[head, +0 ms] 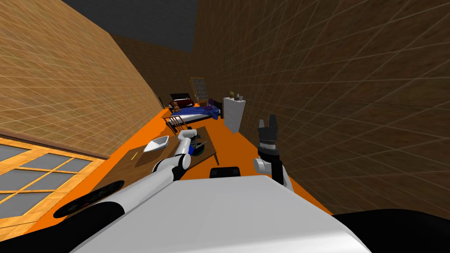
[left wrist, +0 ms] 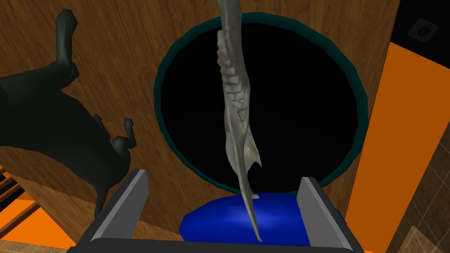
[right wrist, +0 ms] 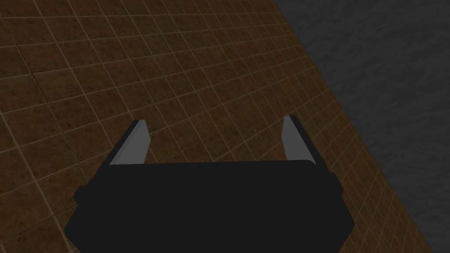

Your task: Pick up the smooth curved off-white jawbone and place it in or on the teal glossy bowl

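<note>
Orange floor [head: 239, 140] is seen in the head view, and on it a low wooden table [head: 210, 139] is set ahead of the robot. The left arm is stretched out over that table, with its hand above a dark round bowl [head: 198, 150] near the table's right end. A white boat-shaped object [head: 157, 143] is laid further left on the same top, apart from the bowl. The right gripper [head: 267, 121] is held up in the air to the right of the table, well away from it, with its tips pointing upward.

In the left wrist view the left gripper [left wrist: 224, 175] is pointed straight down at the bowl [left wrist: 157, 94], whose teal rim is shown round a black inside. The two fingers [left wrist: 134, 197] are spread wide and nothing is touched by them. The jawbone [left wrist: 235, 101], pale grey-white, long and curved with a ridged row along it, is seen between the fingers and across the bowl's mouth, one end past the far rim and the thin end over a blue rounded thing [left wrist: 211, 219] close to the gripper. Whether it is resting on the rim or hanging above it cannot be told. A black animal figure [left wrist: 48, 127] is placed on the wood beside the bowl, without touching it.

In the right wrist view the right gripper [right wrist: 214, 125] is shown with its fingers [right wrist: 138, 136] parted wide and nothing between them.
</note>
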